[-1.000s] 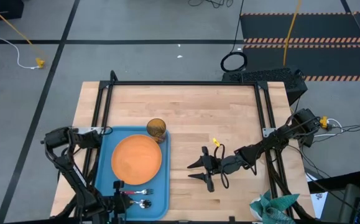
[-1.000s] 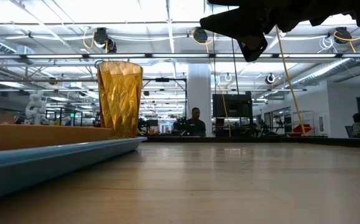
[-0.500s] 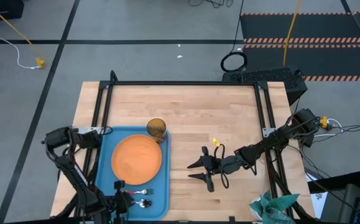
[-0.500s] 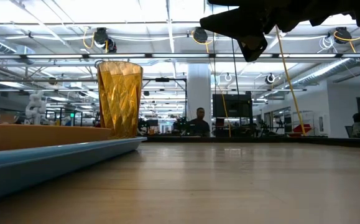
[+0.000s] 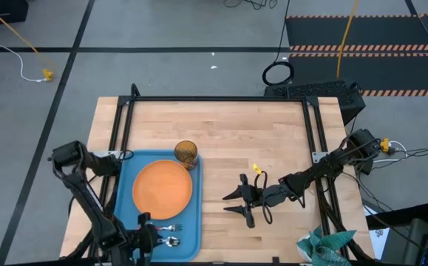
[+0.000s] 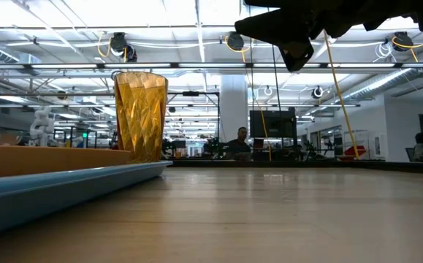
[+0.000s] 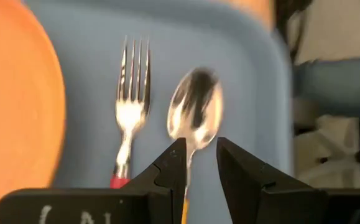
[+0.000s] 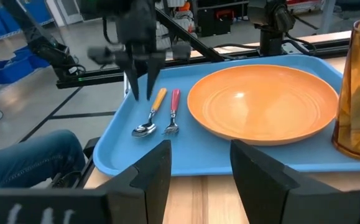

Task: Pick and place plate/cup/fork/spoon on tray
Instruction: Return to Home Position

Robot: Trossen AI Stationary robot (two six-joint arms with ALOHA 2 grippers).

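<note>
The light-blue tray [image 5: 191, 222] lies at the table's near left. On it rest the orange plate [image 5: 162, 186], the amber cup [image 5: 186, 154] standing upright at its far right corner, the red-handled fork [image 8: 173, 115] and the orange-handled spoon [image 8: 148, 118], side by side near the near edge. My left gripper [image 7: 199, 155] hangs a little open just above the spoon's handle, touching nothing; it also shows in the right wrist view [image 8: 142, 90]. My right gripper [image 5: 228, 203] is open and empty over bare wood to the right of the tray, pointing at it.
A green cloth [image 5: 324, 247] lies at the near right corner. Black frame rails [image 5: 221, 100] run along the far and side edges. Bare wood [image 5: 236, 140] lies between the tray and my right arm. A person's jeans-clad leg [image 8: 30, 162] shows beyond the table's near edge.
My left arm has shifted its pose: its shoulder end has moved toward the table's far edge, and its gripper has edged slightly rightward over the fork and spoon. Plate, cup, fork and spoon lie as before.
</note>
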